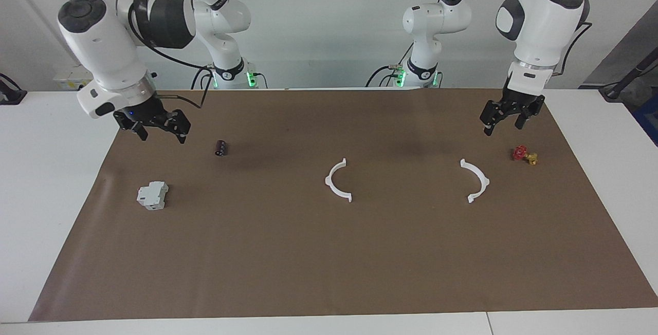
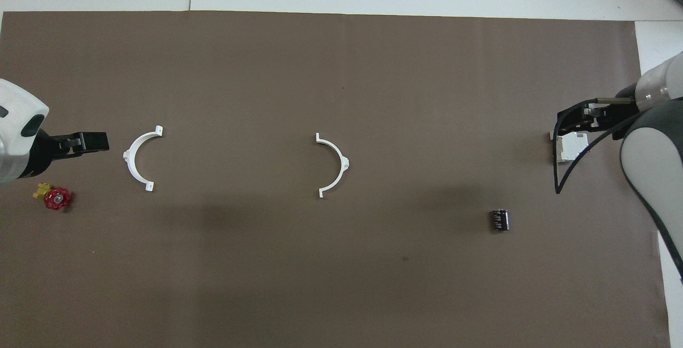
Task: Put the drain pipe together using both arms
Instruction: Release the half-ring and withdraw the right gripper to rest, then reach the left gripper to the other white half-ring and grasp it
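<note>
Two thin white half-rings of the drain pipe lie apart on the brown mat [image 1: 329, 268]. One half-ring [image 1: 329, 181] [image 2: 344, 164] lies near the mat's middle. The other half-ring [image 1: 485, 182] [image 2: 128, 156] lies toward the left arm's end. Their open sides face each other. My left gripper [image 1: 503, 128] [image 2: 98, 141] hangs open and empty above the mat, beside that second half-ring and the valve. My right gripper [image 1: 163, 138] [image 2: 560, 124] hangs open and empty above the mat at the right arm's end, over the boxy block.
A small red-and-yellow valve [image 1: 524, 155] [image 2: 53, 197] sits at the left arm's end. A grey-white boxy block [image 1: 152, 195] [image 2: 570, 148] and a small dark cylinder [image 1: 221, 148] [image 2: 500, 220] lie toward the right arm's end. White table surrounds the mat.
</note>
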`<act>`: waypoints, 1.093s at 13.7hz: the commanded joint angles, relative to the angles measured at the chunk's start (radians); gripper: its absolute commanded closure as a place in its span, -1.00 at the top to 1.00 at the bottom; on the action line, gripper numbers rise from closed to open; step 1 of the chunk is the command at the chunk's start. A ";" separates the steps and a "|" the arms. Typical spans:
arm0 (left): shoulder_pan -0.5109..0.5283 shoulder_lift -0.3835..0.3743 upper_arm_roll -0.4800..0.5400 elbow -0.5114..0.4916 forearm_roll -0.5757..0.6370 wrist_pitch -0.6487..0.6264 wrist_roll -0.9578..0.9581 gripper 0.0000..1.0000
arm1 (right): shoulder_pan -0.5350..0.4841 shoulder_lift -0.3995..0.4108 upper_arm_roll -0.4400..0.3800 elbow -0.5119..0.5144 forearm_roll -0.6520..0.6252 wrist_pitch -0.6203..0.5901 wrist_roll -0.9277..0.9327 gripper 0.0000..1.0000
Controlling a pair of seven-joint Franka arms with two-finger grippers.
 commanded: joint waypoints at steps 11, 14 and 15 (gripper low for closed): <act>0.051 0.124 -0.007 -0.176 0.014 0.240 -0.116 1.00 | -0.013 -0.076 0.026 0.092 -0.002 -0.213 -0.017 1.00; 0.053 0.141 -0.007 -0.221 0.014 0.295 -0.119 1.00 | -0.013 -0.073 0.028 0.107 -0.031 -0.228 -0.049 1.00; 0.053 0.159 -0.007 -0.235 0.014 0.328 -0.134 1.00 | -0.015 -0.073 0.028 0.109 -0.024 -0.237 -0.072 1.00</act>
